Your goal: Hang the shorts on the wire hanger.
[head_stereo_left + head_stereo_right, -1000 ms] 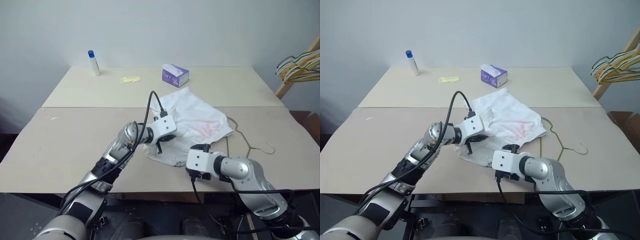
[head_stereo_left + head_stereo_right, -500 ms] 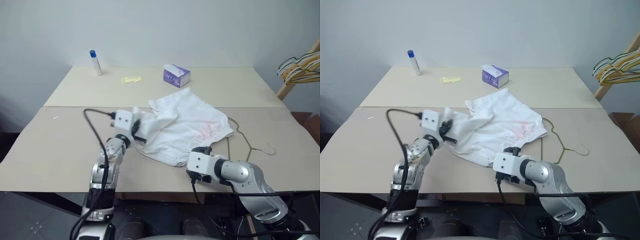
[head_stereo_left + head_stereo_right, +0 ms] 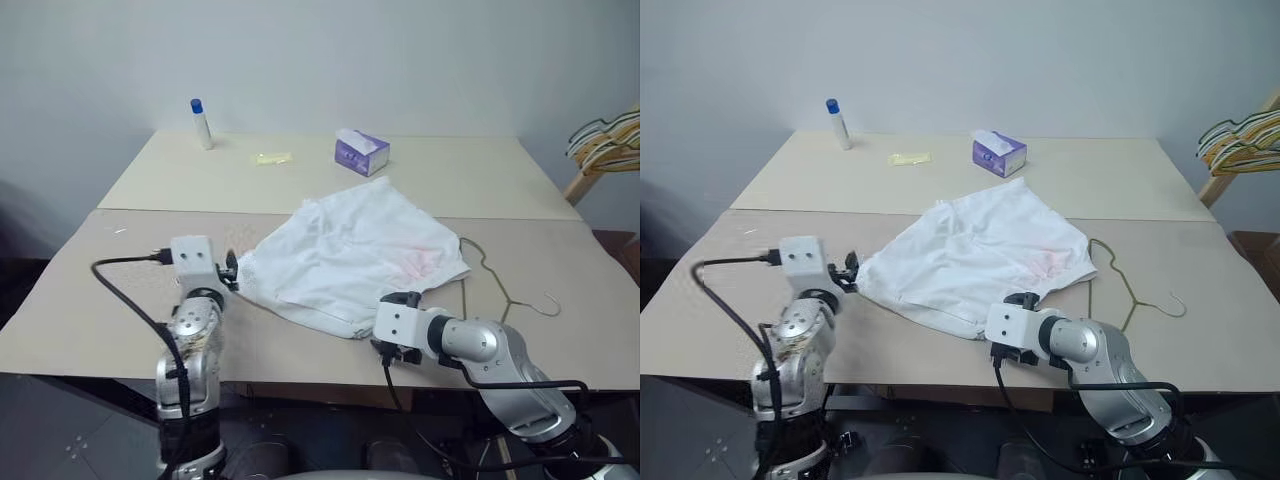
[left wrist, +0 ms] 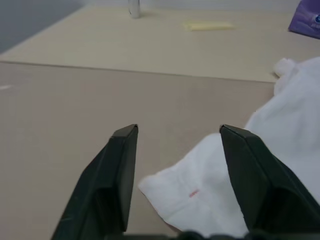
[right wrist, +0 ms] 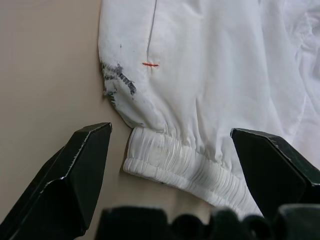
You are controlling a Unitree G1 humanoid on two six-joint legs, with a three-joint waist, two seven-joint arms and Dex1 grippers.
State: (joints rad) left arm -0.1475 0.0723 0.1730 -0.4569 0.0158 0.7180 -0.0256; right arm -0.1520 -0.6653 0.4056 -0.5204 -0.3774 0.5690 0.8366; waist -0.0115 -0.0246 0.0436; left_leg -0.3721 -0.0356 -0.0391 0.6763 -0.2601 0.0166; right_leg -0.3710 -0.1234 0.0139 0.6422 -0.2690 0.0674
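From the head camera, the shorts (image 3: 350,257) lie spread flat on the desk (image 3: 120,290), not on anything. The wire hanger (image 3: 500,285) lies flat at their right edge, its hook pointing away from the cloth; whether the near part of the wire is tucked under the fabric is hard to tell from here. So the hanging itself has not begun: the garment has only been laid out, and the hanger has yet to be picked up and threaded.

The left tool (image 3: 232,270) sits just off the left corner of the shorts, and the right tool (image 3: 392,345) hovers at the near hem.

In the left wrist view, the left tool's fingers (image 4: 120,165) stand well apart, with a corner of white cloth lying on the desk between them, apparently ungripped.

In the right wrist view, the right tool's fingers (image 5: 80,165) are spread wide above the gathered waistband, holding nothing. A dark smudge marks the fabric nearby.

Left to do, by my reckoning: grasp the hanger, feed the shorts over it, lift.
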